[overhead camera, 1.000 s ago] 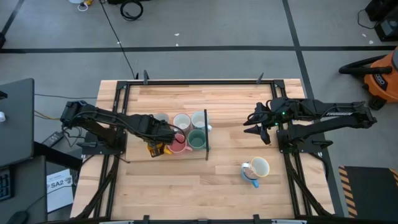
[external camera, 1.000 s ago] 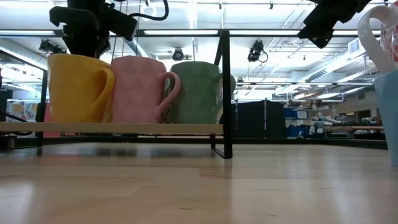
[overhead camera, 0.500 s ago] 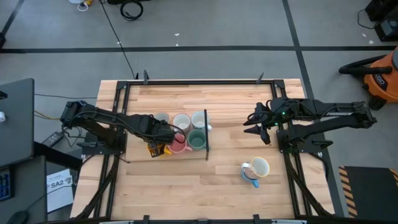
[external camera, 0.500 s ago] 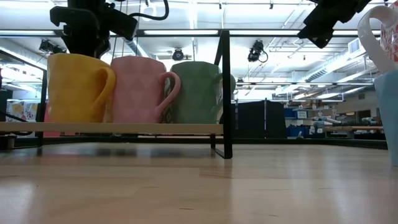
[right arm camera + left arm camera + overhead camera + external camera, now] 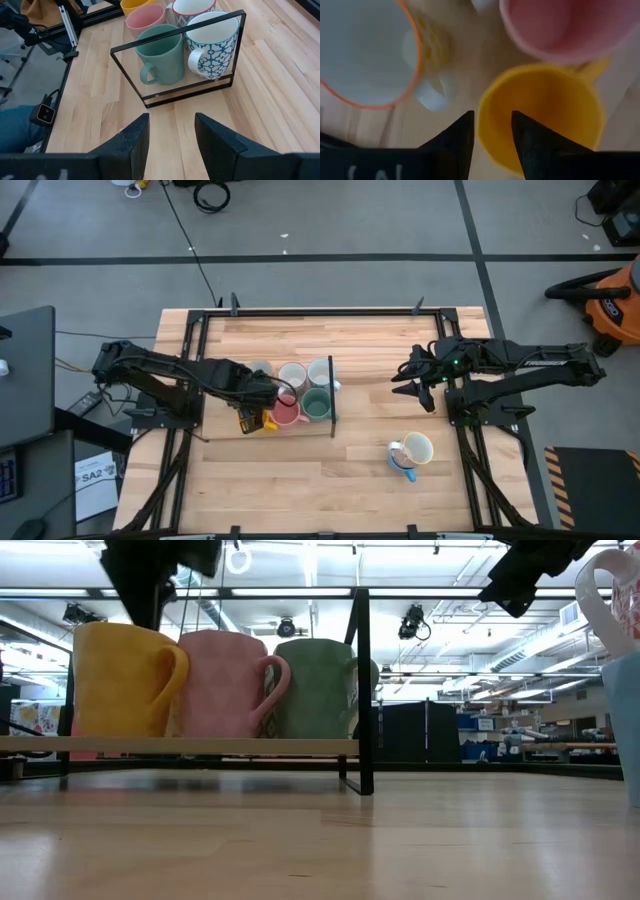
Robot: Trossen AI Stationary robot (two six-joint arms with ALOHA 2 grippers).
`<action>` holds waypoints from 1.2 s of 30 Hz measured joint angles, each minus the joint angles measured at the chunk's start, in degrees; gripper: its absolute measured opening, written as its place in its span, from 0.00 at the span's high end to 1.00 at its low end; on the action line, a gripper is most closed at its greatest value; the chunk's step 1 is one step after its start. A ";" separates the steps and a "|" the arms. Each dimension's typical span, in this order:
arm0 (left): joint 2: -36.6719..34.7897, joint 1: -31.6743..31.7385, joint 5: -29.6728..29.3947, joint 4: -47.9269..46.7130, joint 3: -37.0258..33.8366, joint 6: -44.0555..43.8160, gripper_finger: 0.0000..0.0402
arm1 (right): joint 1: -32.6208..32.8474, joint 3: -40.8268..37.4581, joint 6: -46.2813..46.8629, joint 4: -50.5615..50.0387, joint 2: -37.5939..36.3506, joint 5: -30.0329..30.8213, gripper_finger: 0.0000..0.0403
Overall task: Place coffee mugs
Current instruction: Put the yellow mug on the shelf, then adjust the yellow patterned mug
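A black wire rack (image 5: 331, 395) with a wooden shelf holds several coffee mugs standing upright: yellow (image 5: 255, 421), pink (image 5: 285, 412), green (image 5: 316, 404), an orange-rimmed white one (image 5: 292, 376), a blue-patterned one (image 5: 320, 370) and a grey one (image 5: 260, 370). My left gripper (image 5: 492, 135) is open and points down just above the yellow mug (image 5: 545, 115), one finger to each side of its rim wall. My right gripper (image 5: 172, 135) hangs open over the table's right part, with nothing between its fingers. A cream mug (image 5: 417, 448) sits on a blue mug (image 5: 402, 464) near the right front.
The rack's upright frame (image 5: 177, 60) stands between my right gripper and the mugs. Bare wooden table (image 5: 300, 480) lies in front of the rack and between the two arms. The stacked pair of mugs (image 5: 615, 660) fills the low view's right edge.
My left gripper has risen above the yellow mug, which stays upright on the rack's shelf beside the pink mug.
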 joint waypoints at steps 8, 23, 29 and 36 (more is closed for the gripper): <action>-2.16 2.06 -12.68 -1.51 3.81 0.63 0.66 | 0.00 0.00 0.13 0.26 0.28 0.00 0.60; -2.13 10.30 -17.68 4.46 -0.94 6.46 0.66 | 0.00 0.00 0.15 0.55 0.22 0.00 0.60; -2.13 11.15 -13.70 5.86 -3.51 6.49 0.66 | 0.00 0.00 0.15 0.57 0.22 0.00 0.60; -2.13 10.99 -8.10 7.44 -4.16 6.62 0.66 | 0.00 0.00 0.15 0.65 0.22 0.00 0.60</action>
